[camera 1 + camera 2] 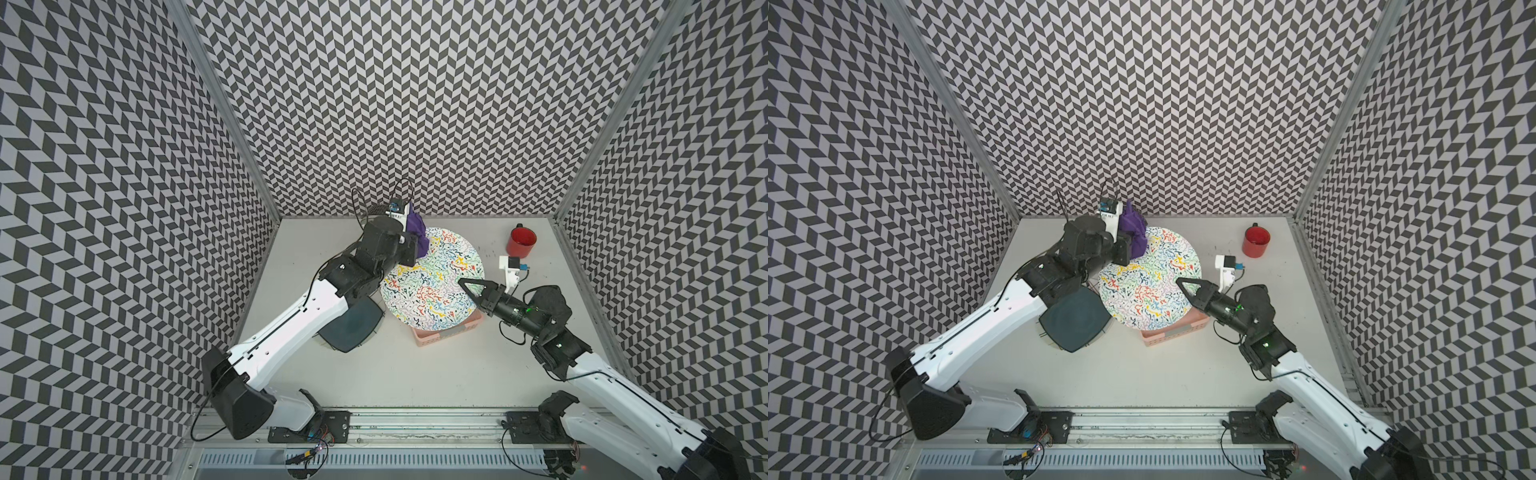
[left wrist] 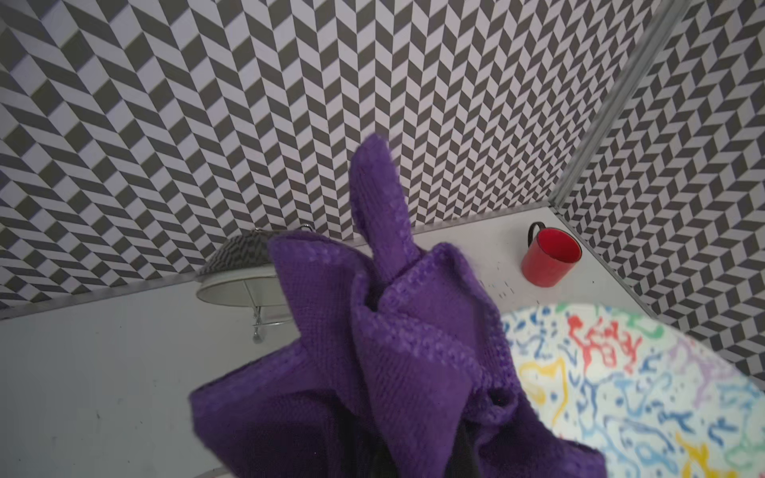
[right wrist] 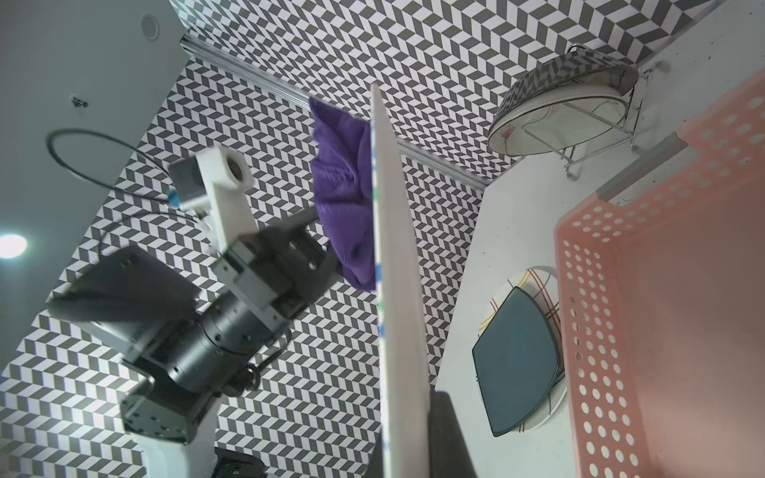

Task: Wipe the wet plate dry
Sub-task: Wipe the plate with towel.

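Observation:
A round plate [image 1: 432, 282] [image 1: 1150, 278] with coloured squiggles is held tilted above the table. My right gripper [image 1: 467, 286] [image 1: 1185, 286] is shut on its near right rim. The right wrist view shows the plate [image 3: 393, 289] edge-on, pinched between the jaws of that gripper [image 3: 407, 434]. My left gripper [image 1: 409, 249] [image 1: 1125, 249] is shut on a bunched purple cloth [image 1: 417, 232] [image 1: 1133, 232] [image 2: 393, 331], which rests against the plate's far left edge [image 2: 641, 393]. The cloth hides the left fingers.
A pink perforated basket [image 1: 440, 336] [image 3: 662, 289] sits under the plate's near side. A dark teal square plate [image 1: 351, 326] [image 3: 517, 356] lies under the left arm. A red mug [image 1: 521, 240] [image 2: 550, 258] stands back right. A wire rack holding a bowl [image 2: 240, 269] [image 3: 567, 107] stands by the back wall.

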`<state>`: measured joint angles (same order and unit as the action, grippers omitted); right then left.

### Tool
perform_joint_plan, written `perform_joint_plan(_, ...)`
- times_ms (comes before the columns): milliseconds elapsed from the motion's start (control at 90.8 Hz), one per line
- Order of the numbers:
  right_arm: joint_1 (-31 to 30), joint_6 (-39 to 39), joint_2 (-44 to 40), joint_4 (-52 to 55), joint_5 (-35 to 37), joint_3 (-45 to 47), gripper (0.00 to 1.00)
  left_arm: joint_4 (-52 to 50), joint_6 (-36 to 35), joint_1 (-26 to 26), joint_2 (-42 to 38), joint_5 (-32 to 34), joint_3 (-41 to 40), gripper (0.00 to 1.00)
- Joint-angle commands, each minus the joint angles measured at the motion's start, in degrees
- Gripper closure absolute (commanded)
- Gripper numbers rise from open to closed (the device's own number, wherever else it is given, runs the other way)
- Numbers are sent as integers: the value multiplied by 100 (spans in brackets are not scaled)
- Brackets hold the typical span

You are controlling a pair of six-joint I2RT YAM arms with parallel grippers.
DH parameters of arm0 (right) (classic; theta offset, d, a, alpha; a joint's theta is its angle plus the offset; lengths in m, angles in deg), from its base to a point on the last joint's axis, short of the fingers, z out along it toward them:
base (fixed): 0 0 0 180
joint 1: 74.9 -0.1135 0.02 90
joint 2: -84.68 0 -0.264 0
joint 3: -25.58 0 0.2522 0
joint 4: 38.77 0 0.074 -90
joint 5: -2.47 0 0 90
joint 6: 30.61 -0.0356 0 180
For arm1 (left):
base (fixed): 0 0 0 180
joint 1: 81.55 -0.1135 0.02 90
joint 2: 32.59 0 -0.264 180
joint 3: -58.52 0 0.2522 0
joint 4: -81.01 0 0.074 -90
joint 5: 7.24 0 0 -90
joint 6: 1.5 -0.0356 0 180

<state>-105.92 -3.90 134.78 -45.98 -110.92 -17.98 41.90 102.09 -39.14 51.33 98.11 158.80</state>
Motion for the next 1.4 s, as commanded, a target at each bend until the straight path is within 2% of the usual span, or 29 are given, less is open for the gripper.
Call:
perform_joint_plan(0, -203, 272, -415, -1592, -184, -148, 100, -311, -331, 674, 577, -21, -48, 100)
perform_joint_plan(77, 54, 301, -472, -1424, 18, -305, 100, 602, -403, 1253, 168, 33, -842, 100)
perform_joint_plan(132, 451, 102, -422, -1459, -203, -392, 100, 1081, -140, 1247, -182, -352, -1405, 100)
perform_joint_plan(176, 720, -135, -373, -1781, -468, -376, 100, 1317, 37, 1177, -491, -419, -1808, 100)
perform_joint_plan(286, 1284, -692, -387, -2362, -1004, -237, 100, 1244, 289, 664, -1032, -387, -2354, 100)
perform_joint_plan(386, 1299, -721, -540, -2359, -1195, -159, 100, 954, 515, -122, -1298, -559, -2511, 100)
perform_joint_plan(452, 1166, -633, -541, -2244, -1349, -128, 100, 928, 353, -258, -1363, -861, -2516, 100)
perform_joint_plan(496, 1039, -621, -504, -2347, -1251, -73, 100, 986, 171, -118, -1311, -1227, -2507, 100)
perform_joint_plan(540, 1005, -661, -441, -2477, -1167, -53, 100, 1083, -73, 301, -1205, -1444, -2491, 100)
perform_joint_plan(617, 1002, -717, -333, -2717, -978, -114, 100, 1071, -429, 1319, -832, -854, -2411, 100)
perform_joint_plan(650, 1002, -703, -294, -2756, -940, -182, 100, 1000, -363, 1512, -653, -633, -2333, 100)
perform_joint_plan(694, 1002, -645, -222, -2709, -983, -316, 100, 987, -169, 1505, -501, -540, -2261, 100)
perform_joint_plan(738, 1001, -569, -157, -2572, -1126, -448, 100, 1078, -27, 1359, -455, -422, -2234, 100)
perform_joint_plan(804, 907, -477, -73, -2420, -1321, -512, 100, 1167, 260, 876, -505, -392, -2127, 100)
perform_joint_plan(914, 566, -510, -155, -2637, -1060, -129, 100, 1286, 721, 87, -585, -385, -1855, 100)
perform_joint_plan(969, 560, -574, -217, -2736, -969, 14, 100, 1230, 615, 59, -504, -490, -1665, 100)
perform_joint_plan(1035, 643, -642, -353, -2736, -632, 65, 100, 1217, 419, 268, -403, -834, -1637, 100)
perform_joint_plan(1146, 1078, -655, -329, -2471, -796, -273, 100, 1709, 614, 612, -779, -740, -2351, 100)
perform_joint_plan(1212, 1340, -925, -294, -2745, -944, -280, 100, 2311, 1123, 297, -1517, -1362, -2990, 100)
perform_joint_plan(1289, 1638, -1431, -257, -3213, -1189, -165, 100, 3046, 1971, -610, -2469, -2533, -3552, 100)
perform_joint_plan(1388, 1841, -2194, -272, -4245, -1274, 126, 100, 4006, 3254, -1840, -3344, -4016, -3850, 100)
